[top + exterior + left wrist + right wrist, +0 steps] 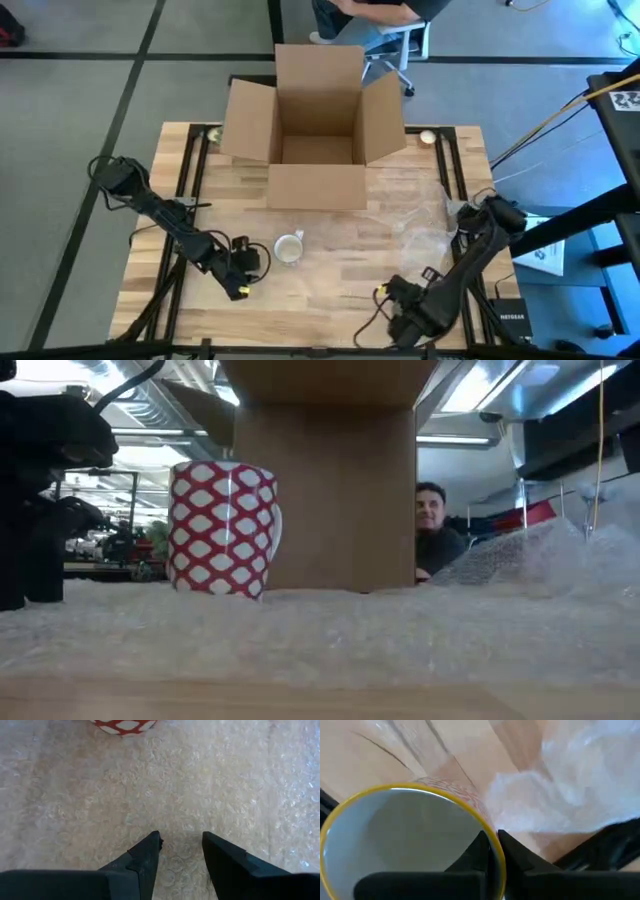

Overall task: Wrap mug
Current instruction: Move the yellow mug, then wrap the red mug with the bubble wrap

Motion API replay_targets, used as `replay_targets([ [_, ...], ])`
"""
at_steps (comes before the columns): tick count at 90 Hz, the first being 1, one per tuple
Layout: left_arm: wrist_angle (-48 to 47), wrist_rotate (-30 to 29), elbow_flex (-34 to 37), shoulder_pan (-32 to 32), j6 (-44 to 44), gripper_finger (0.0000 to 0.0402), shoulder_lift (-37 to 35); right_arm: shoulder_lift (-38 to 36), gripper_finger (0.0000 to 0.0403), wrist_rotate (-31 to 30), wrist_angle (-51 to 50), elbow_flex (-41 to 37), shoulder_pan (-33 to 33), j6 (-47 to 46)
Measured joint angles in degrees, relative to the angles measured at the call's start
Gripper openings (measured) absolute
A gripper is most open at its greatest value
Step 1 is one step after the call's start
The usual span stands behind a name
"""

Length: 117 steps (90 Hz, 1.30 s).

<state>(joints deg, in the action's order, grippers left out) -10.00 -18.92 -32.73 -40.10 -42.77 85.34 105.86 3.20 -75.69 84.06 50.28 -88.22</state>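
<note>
A red-and-white patterned mug [222,528] stands upright on its base on a clear sheet of bubble wrap [330,635], near the table's middle [288,247]. My left gripper [181,845] is open just left of this mug [243,272], fingertips low over the wrap; whether they touch it I cannot tell. My right gripper [395,302], near the table's front right, is shut on a second mug [405,845] with a yellow rim and a white inside. My right gripper holds the yellow-rimmed mug by its rim [495,854], one finger inside the mug and one outside its wall. The fingers reach in over the mug's open mouth. Whether the mug's base is on the table does not show.
An open cardboard box [318,135] stands at the table's far middle. Crumpled bubble wrap [432,228] lies bunched at the right, beside my right arm. A person sits beyond the table's far edge [432,530]. The clear sheet of bubble wrap lies between the two grippers.
</note>
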Motion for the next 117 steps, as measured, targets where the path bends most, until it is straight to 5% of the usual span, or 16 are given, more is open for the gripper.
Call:
replay_targets([
  [29,0.24,-0.42,-0.07,0.0,-0.7,0.0136,-0.09,-5.91,0.0018,-0.66,8.67,-12.96,4.67,-8.88],
  [50,0.25,-0.38,-0.11,0.07,-0.43,0.0136,-0.13,-5.44,0.0126,1.87,5.03,-8.87,4.85,-10.01],
  [69,0.22,0.38,-0.17,0.09,-0.35,0.0136,-0.2,-5.44,0.022,3.34,-4.98,3.14,4.32,-10.15],
  [76,0.24,1.0,-0.21,0.11,-0.43,0.0136,-0.29,-5.52,0.0239,-0.34,-5.48,7.94,3.0,-10.15],
  [87,-1.58,2.74,-1.32,0.11,-0.28,0.0136,-1.27,-5.61,0.025,-14.3,-0.8,11.09,-1.25,-7.24],
  [98,-6.59,2.76,-3.63,0.09,-0.26,0.0136,-4.0,-5.61,0.0251,-16.4,6.78,5.33,-6.98,-1.57],
  [117,-13.76,2.0,-4.59,0.09,-0.9,0.0136,-8.47,-5.48,0.0252,-7.79,23.12,-13.42,-16.08,3.11],
])
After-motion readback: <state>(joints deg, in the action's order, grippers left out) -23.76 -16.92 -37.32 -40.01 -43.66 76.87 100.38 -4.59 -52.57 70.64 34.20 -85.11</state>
